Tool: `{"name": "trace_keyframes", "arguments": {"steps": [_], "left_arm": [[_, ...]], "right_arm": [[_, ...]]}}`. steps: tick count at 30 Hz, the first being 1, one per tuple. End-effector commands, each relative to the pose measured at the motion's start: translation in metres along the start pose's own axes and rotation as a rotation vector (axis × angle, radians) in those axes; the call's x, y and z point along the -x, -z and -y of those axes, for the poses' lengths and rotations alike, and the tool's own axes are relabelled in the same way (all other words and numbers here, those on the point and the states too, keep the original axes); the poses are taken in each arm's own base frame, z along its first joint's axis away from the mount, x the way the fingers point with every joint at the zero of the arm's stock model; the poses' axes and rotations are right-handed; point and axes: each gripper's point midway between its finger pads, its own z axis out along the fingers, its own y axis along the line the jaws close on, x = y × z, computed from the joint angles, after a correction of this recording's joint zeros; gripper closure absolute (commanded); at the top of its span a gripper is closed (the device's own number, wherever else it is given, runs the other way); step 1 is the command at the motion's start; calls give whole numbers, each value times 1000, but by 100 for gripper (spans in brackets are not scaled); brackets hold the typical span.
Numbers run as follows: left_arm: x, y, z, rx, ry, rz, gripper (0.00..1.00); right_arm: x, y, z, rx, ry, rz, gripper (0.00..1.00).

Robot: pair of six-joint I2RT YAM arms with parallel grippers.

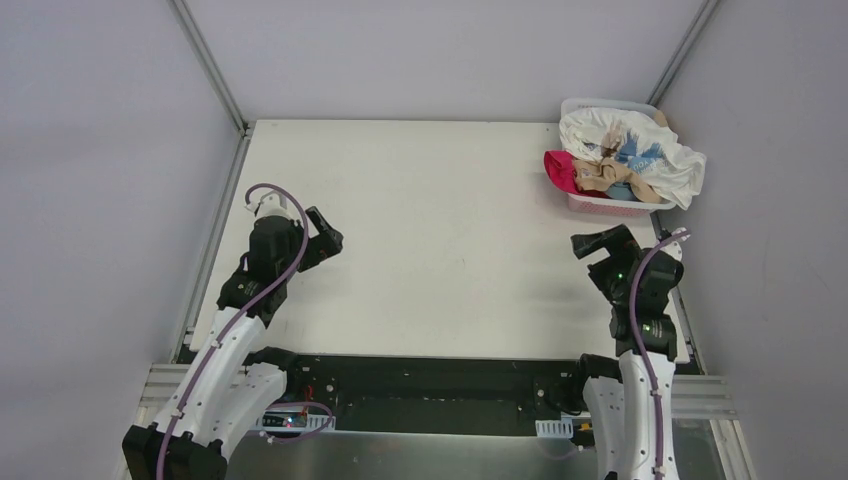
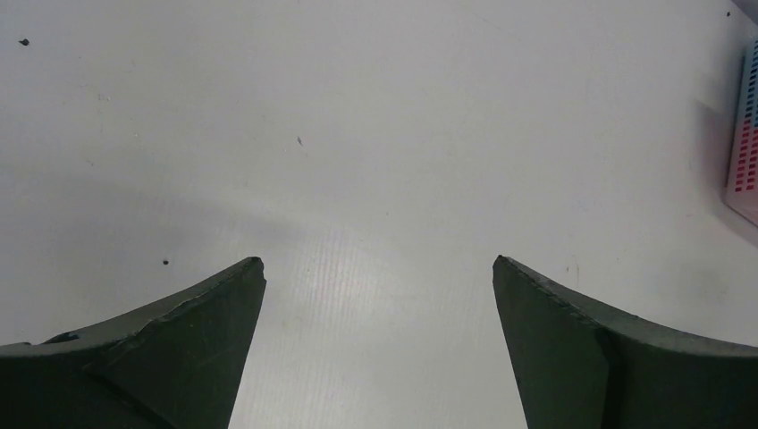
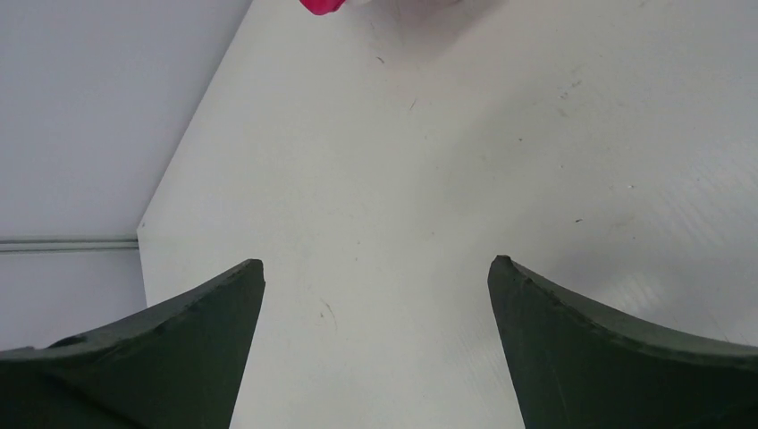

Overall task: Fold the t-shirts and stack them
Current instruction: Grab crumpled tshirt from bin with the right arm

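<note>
The t-shirts lie crumpled in a white slotted basket [image 1: 600, 203] at the table's far right: the white printed one [image 1: 655, 158] on top, the magenta-pink one [image 1: 562, 170] hanging over the left rim, the tan one [image 1: 610, 178] between them. A sliver of blue shows under the tan one. My left gripper [image 1: 330, 241] is open and empty over the left of the table; in its wrist view [image 2: 378, 261] only bare table lies between the fingers. My right gripper [image 1: 590, 243] is open and empty, just in front of the basket; its wrist view [image 3: 375, 261] shows a pink scrap [image 3: 320, 5] at the top edge.
The white table [image 1: 440, 230] is walled by grey panels at the back and both sides, with metal posts at the back corners. The basket's slotted side [image 2: 744, 134] shows at the right edge of the left wrist view. The table's left edge [image 3: 179, 170] shows in the right wrist view.
</note>
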Motion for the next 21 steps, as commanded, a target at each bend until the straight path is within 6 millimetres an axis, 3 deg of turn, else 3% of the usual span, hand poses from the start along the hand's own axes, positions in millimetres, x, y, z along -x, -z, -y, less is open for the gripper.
{"name": "trace_keyframes", "arguments": {"steps": [1, 5, 9, 13, 17, 20, 21], "left_arm": [[-5, 0, -9, 43, 5, -9, 0], [-1, -6, -4, 32, 33, 1, 0], [3, -13, 10, -15, 9, -27, 0], [4, -20, 15, -23, -3, -37, 0], [7, -27, 20, -48, -15, -31, 0], [10, -29, 24, -57, -44, -32, 0], [11, -30, 24, -57, -52, -33, 0]], "right_arm": [[6, -2, -16, 99, -8, 43, 0], [12, -9, -4, 57, -50, 106, 0], [28, -10, -6, -2, -32, 126, 1], [78, -15, 1, -259, -30, 188, 1], [138, -34, -17, -395, 73, 236, 1], [177, -62, -35, -440, 344, 183, 1], [176, -84, -41, -397, 480, 91, 1]]}}
